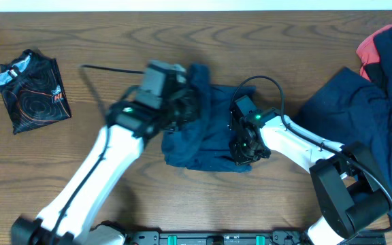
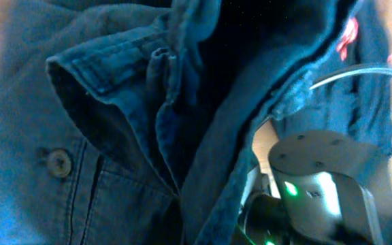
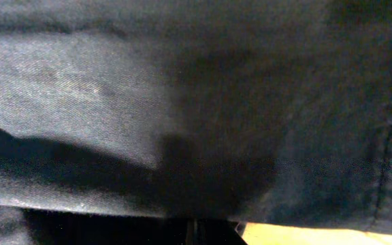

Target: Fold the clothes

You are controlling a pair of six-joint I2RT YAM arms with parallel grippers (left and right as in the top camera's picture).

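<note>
A dark navy denim-like shirt lies crumpled at the table's middle. My left gripper holds part of the cloth lifted high above the table; its fingers are buried in fabric. In the left wrist view the collar and a button fill the frame. My right gripper is at the shirt's right edge. Dark cloth covers the right wrist view, and the right gripper shows its jaws pressed together at the bottom of that view.
A heap of navy garments with a red piece lies at the right edge. A small black line-printed garment rests far left. A black cable loops in the air above the wooden table from the left arm.
</note>
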